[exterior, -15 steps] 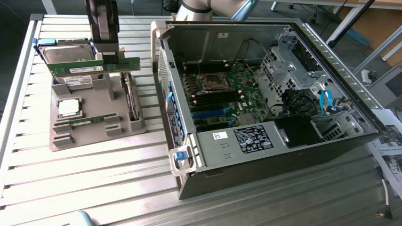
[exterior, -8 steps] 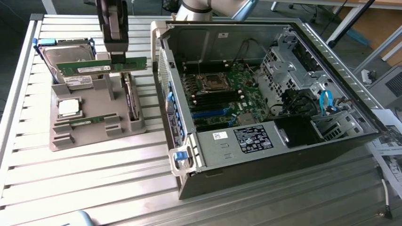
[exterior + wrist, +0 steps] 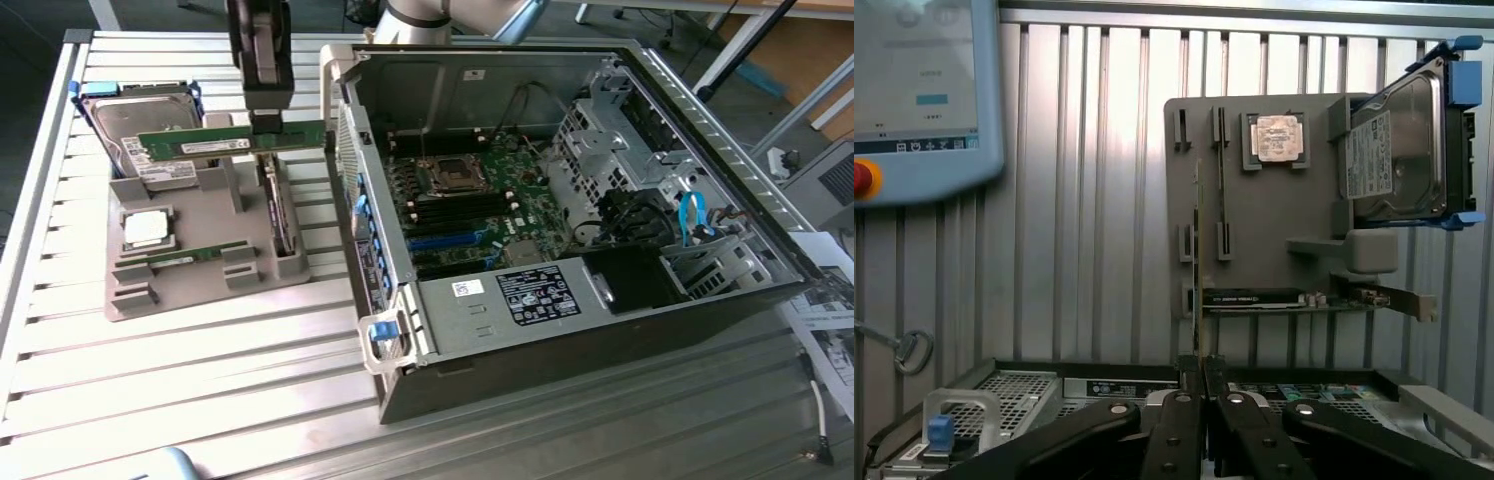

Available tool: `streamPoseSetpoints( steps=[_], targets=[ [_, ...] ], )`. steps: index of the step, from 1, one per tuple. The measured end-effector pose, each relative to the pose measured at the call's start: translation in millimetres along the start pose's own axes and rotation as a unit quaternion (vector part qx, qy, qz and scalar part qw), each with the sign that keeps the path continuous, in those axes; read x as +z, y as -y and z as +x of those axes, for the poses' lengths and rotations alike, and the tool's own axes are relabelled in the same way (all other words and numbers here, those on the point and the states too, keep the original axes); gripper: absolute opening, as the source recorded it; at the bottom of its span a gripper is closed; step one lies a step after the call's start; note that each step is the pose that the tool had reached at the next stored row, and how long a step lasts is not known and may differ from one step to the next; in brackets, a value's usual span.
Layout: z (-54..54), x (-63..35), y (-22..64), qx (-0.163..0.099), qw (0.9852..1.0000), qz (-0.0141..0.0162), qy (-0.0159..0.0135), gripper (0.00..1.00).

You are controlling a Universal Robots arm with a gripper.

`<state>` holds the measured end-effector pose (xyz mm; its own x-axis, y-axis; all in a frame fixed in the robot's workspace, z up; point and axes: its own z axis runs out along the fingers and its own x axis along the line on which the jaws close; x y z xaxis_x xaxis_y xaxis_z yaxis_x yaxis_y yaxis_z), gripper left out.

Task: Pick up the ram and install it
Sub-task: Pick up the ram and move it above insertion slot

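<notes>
Jaws pinched shut on ram (image 3: pixel 200 144), held above gray holder tray (image 3: pixel 200 285) beside open computer case (image 3: pixel 561 372). Ribbed metal surface (image 3: pixel 174 390) carries both; hard drive (image 3: pixel 127 125) on tray, teach pendant (image 3: pixel 924 90) nearby.

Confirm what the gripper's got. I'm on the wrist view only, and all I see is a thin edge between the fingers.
Observer: In the exterior view the gripper is shut on the ram, a green stick with a white label, held level.
Operator: Clear of the tray?
Observer: Yes, it is lifted off the grey tray, and only the fingers touch it.
Operator: Over the board?
Observer: No. It is outside the open case, to the exterior view's left of its wall. The motherboard lies inside.
</notes>
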<state>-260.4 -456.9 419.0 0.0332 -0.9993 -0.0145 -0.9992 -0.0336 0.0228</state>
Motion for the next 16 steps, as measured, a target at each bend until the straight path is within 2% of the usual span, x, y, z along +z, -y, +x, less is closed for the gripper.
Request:
streamPoseSetpoints(
  steps=[16],
  targets=[
    [1.0, -0.7, 30.0, 0.000, 1.0000, 0.0000, 0.0000, 0.12]
  ],
)
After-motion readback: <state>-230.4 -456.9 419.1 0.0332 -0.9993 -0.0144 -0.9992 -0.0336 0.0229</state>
